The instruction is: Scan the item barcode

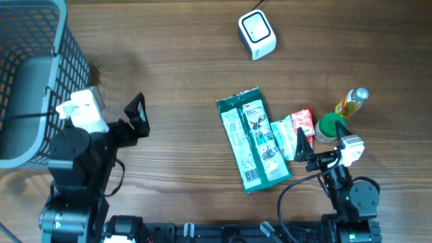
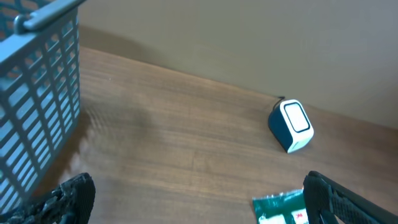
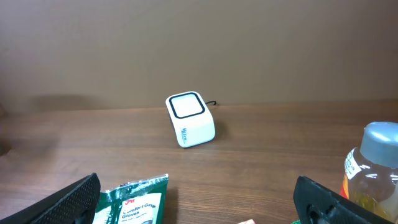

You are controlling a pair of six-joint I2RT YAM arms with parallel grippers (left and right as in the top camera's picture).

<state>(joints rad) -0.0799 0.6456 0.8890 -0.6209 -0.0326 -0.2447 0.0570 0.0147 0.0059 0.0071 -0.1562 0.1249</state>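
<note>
Right wrist view: your green pack reads "Comfort Grip Gloves", lying at nine o'clock just beside the right gripper; it and the left gripper gape wide, empty.

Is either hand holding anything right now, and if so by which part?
Nothing is held: the left hand and right hand are both open, empty.

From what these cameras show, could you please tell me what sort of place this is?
Most likely a mock shop checkout set up on a wooden table: a small white barcode scanner, a grey mesh shopping basket, and packaged goods such as a green packet of gloves.
</note>
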